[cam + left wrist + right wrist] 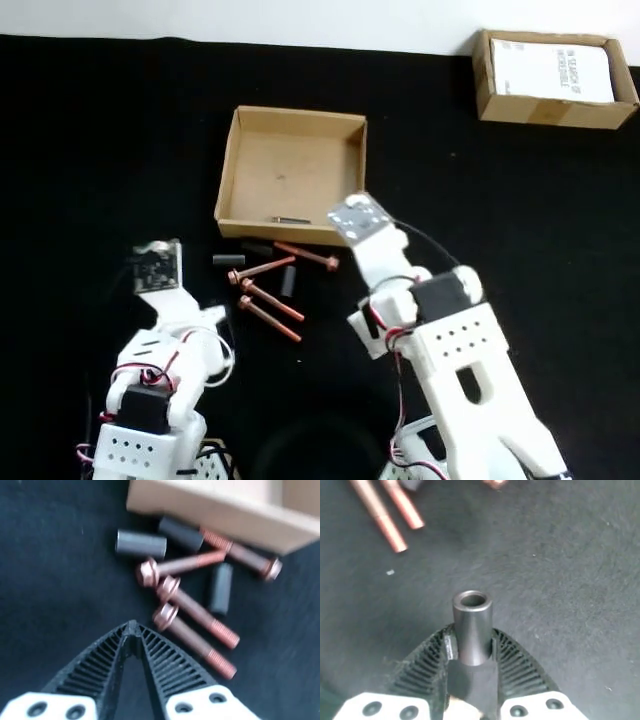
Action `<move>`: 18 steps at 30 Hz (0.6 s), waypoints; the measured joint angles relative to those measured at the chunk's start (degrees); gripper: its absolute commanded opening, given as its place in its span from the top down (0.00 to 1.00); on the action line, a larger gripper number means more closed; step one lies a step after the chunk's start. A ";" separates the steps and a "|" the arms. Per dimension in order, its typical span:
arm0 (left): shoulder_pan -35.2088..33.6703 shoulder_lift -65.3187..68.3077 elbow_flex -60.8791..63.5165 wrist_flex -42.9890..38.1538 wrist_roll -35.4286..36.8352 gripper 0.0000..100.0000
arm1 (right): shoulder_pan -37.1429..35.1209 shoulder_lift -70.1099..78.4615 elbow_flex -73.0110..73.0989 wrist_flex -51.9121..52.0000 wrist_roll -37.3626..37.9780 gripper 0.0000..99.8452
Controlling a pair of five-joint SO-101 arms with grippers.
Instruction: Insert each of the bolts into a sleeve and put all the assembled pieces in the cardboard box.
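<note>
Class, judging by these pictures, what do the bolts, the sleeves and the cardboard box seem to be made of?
Bolts: metal, probably copper-plated; reddish shine, cut threads.
Sleeves: dark grey tubes with a dull sheen; metal or plastic, cannot tell.
Cardboard box: plain brown card, matte, with raw edges.

a black table (pixel 110 140) meets a white surface (pixel 250 15) behind

bolts (pixel 192 607): copper-toned metal, smooth shanks, threaded tips, slight shine.
sleeve (pixel 471 622): dark grey, metal-looking, smooth, dull sheen.
cardboard box (pixel 290 170): brown card, matt, raw-cut edges.
table (pixel 100 150): black cloth cover, matt, faintly fuzzy.
left gripper (pixel 132 628): black ribbed plastic fingers (pixel 167 666), matt, on smooth white plastic mounts.
</note>
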 measured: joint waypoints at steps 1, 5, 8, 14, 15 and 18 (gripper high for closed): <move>0.18 0.00 -0.62 1.67 -1.85 0.99 | 1.32 -0.44 2.37 -2.11 0.00 0.99; 0.35 0.00 -6.51 7.56 -6.95 0.99 | 8.35 -0.88 8.09 -9.49 0.00 0.99; 0.26 0.18 -11.96 11.08 -10.90 0.99 | 12.57 -0.88 10.90 -14.77 -0.09 0.99; 0.53 15.30 -24.70 12.84 -13.71 0.99 | 16.97 -1.05 17.76 -24.53 -0.09 0.99; 1.23 19.69 -27.78 12.84 -13.71 0.99 | 17.49 -1.05 18.90 -26.02 -0.09 0.99; 5.10 34.55 -38.42 15.74 -11.34 0.99 | 18.37 -1.05 22.33 -30.59 -0.09 0.99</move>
